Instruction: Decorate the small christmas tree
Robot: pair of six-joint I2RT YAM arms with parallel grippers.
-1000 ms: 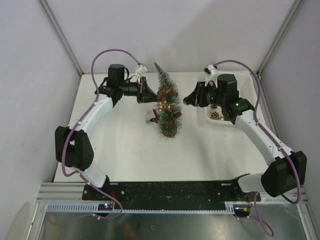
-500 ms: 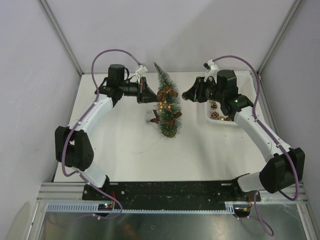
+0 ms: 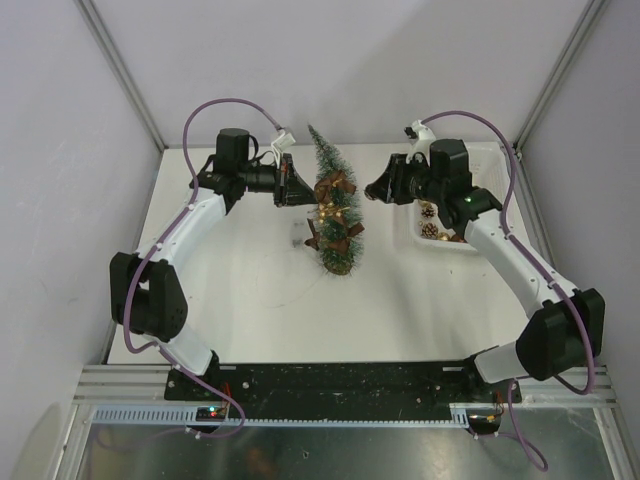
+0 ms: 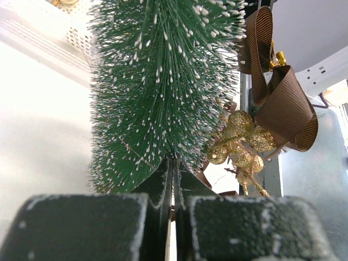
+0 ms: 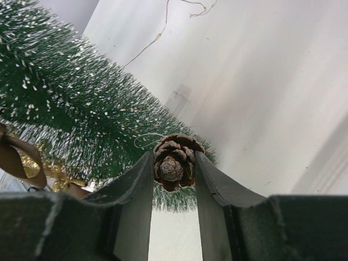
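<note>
At the far middle of the tabletop (image 3: 250, 300), the tree (image 3: 335, 215) sits between the two arms, its tip toward the back wall in the top view and its wide end nearer. It already carries brown bows (image 3: 338, 186) and gold trim along its near side.

The left arm (image 3: 200, 225) reaches in from the left. The left jaws are pressed together, with their tips right at the edge of the bristles (image 4: 157, 81) (whether any bristles are caught between them, I cannot tell). Just right of those tips in the left wrist view hang a cluster of gold berries (image 4: 239, 136) and a ribbed brown bow (image 4: 283, 103).

The right arm (image 3: 500, 250) comes in from the right, its wrist over the white basket (image 3: 440, 248), which lies at the right edge of the tabletop and holds cones and gold pieces. The right jaws are pinching a small brown cone (image 5: 173, 169) between the two fingers (image 5: 136, 190). It is held close against the frosted green tree (image 5: 70, 125), near the fringe of the bristles. A thin thread loop (image 5: 144, 140) curls beside the cone's top.
</note>
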